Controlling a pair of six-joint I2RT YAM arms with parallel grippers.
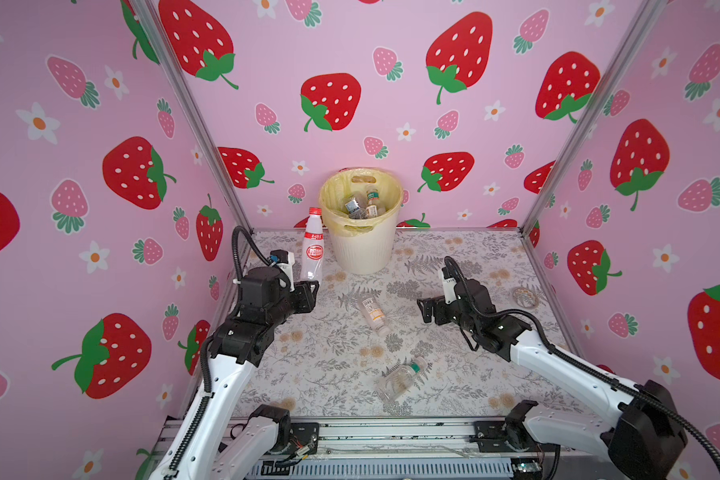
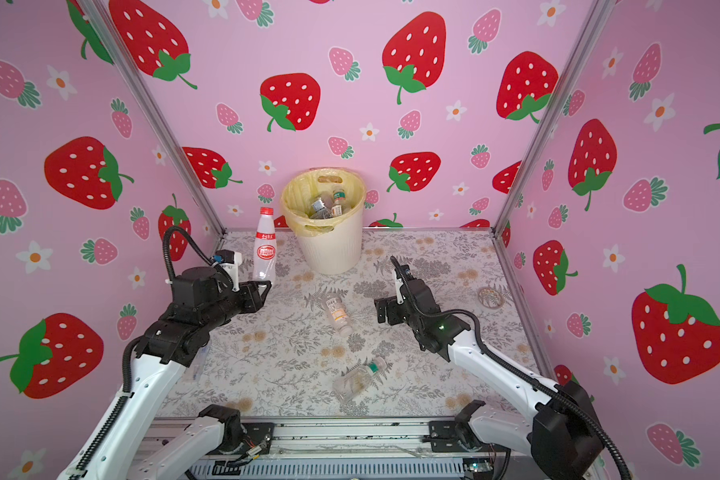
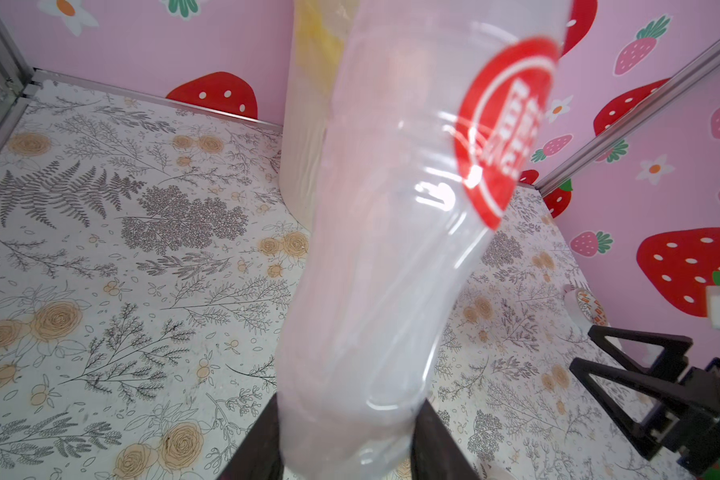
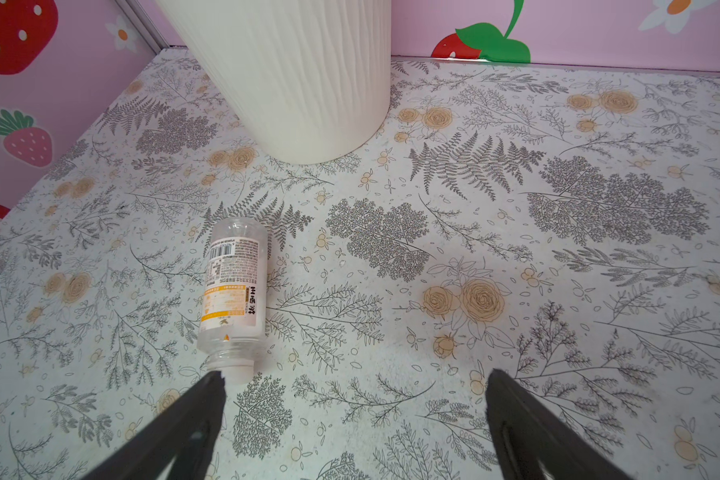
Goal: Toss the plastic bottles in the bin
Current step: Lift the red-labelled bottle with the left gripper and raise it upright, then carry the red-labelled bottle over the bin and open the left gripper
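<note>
fingers (image 3: 253,449) of the left gripper (image 1: 313,286) pinch an upright, clear red-capped bottle (image 1: 312,249) by its base, beside the bin (image 1: 362,253). the right gripper (image 1: 425,311) hangs spread wide, empty.

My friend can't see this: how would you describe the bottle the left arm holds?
Find the cream bin with the yellow liner at the back wall. Just left of it, the left gripper clamps the base of an upright clear bottle. Unlike the two bottles lying flat on the table, it has a red cap and round red label.
</note>
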